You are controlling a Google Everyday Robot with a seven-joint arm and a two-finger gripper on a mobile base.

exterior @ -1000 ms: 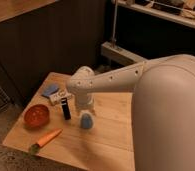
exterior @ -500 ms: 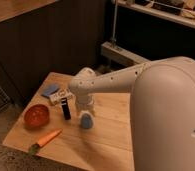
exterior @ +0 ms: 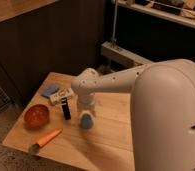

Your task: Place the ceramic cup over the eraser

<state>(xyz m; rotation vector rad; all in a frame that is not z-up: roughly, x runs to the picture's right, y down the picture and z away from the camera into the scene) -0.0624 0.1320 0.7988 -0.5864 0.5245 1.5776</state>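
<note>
Broadly, the wooden worktop (exterior: 116, 137) carries an orange bowl (exterior: 36, 115) at left. The pincer (exterior: 85, 111) hangs right over the ceramic cup (exterior: 86, 121), just beside the upright eraser (exterior: 66, 108); whether it grasps the cup, I cannot tell.

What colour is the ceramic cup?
The ceramic cup is light blue, camera view; the claw is directly above it.

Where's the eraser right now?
In the camera view the eraser stands upright left of frame centre, between the orange bowl and the ceramic cup; the pincer hangs over the cup.
</note>
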